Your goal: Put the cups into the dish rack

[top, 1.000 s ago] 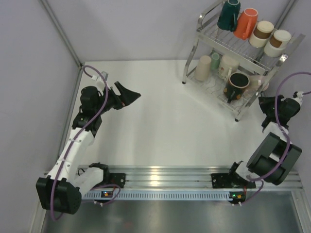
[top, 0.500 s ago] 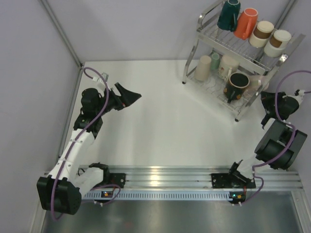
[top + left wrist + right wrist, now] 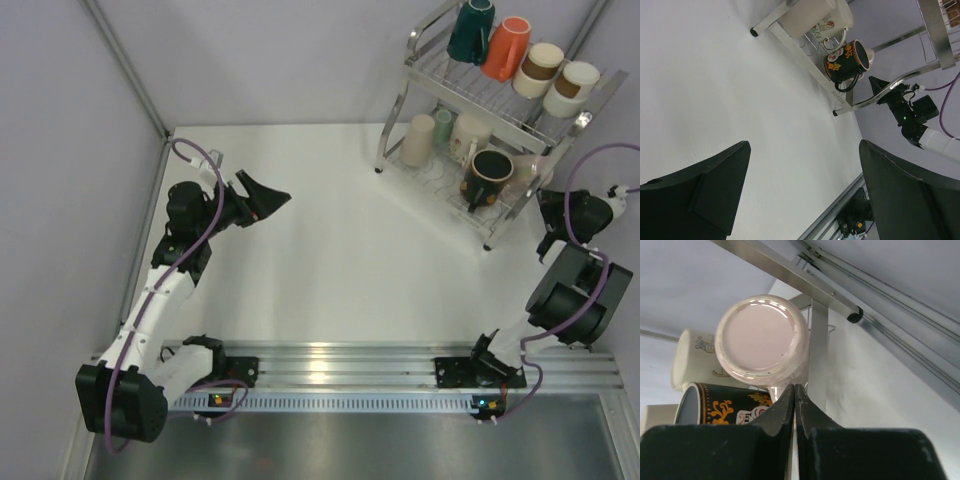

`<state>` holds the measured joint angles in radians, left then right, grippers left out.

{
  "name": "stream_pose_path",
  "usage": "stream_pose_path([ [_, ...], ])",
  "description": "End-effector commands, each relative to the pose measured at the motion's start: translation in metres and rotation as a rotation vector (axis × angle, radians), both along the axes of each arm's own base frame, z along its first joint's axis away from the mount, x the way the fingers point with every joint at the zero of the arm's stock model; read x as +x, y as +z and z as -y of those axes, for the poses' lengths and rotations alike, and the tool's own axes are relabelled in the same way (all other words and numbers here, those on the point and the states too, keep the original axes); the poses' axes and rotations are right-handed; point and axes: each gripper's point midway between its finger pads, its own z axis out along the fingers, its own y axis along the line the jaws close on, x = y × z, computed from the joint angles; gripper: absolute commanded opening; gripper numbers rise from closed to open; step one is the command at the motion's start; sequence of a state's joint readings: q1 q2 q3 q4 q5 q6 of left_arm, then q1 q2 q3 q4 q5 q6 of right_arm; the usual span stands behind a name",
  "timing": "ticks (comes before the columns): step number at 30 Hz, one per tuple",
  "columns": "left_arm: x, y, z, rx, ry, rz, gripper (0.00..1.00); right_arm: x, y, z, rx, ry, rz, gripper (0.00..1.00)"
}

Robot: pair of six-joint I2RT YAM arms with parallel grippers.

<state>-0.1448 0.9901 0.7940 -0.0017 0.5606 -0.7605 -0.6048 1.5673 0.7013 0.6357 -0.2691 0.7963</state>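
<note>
From above, the dish rack (image 3: 412,62) stands at the far right of the white table (image 3: 330,250). On its upper tier, from left to right, are a dark teal cup (image 3: 470,28), an orange cup (image 3: 507,47) and two white-and-brown cups (image 3: 541,68). The lower tier holds a beige cup (image 3: 418,140), a mint cup (image 3: 442,125), a white printed mug (image 3: 468,135), a black mug (image 3: 488,175) and, at its right end, a pinkish cup (image 3: 527,176). The left gripper (image 3: 264,196) hovers over the table's far left, well apart from the rack, its jaws spread. The right gripper (image 3: 550,203) sits just beside the rack's near right end.

The left wrist camera shows the left gripper (image 3: 804,146) with its two dark fingers (image 3: 715,195) wide apart and bare table between them. Far beyond, the rack's lower tier carries the white printed mug (image 3: 817,15) and the black mug (image 3: 845,59) with orange figures. The pinkish cup (image 3: 871,52) peeks out behind it, and the right gripper's (image 3: 877,85) pointed tip lies close by.

At the right wrist, the right gripper (image 3: 794,390) has its fingers pressed together with nothing between them. Their tip is just under the pinkish cup (image 3: 762,340), whose round base faces the camera; contact cannot be judged. The black mug (image 3: 725,405) and white printed mug (image 3: 692,360) lie to its left, under a rack tube (image 3: 785,272).
</note>
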Motion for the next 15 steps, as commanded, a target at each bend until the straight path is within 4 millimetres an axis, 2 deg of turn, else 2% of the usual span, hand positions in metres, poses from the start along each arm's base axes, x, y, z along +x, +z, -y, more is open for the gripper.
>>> stream_pose_path([
  [1,0.002,0.024,0.0,-0.005,-0.006,0.099,0.95,0.009,0.002,0.006,-0.025,-0.008,0.011,0.0],
  [8,0.003,0.025,0.0,0.003,-0.003,0.1,0.95,0.016,-0.014,0.012,-0.01,-0.021,0.002,0.0],
  [13,0.006,0.022,-0.001,0.016,-0.002,0.095,0.95,0.03,-0.002,0.011,-0.016,0.013,0.104,0.0],
  [15,0.008,0.022,0.0,0.017,-0.004,0.092,0.95,0.037,-0.004,0.01,-0.017,0.027,0.105,0.0],
])
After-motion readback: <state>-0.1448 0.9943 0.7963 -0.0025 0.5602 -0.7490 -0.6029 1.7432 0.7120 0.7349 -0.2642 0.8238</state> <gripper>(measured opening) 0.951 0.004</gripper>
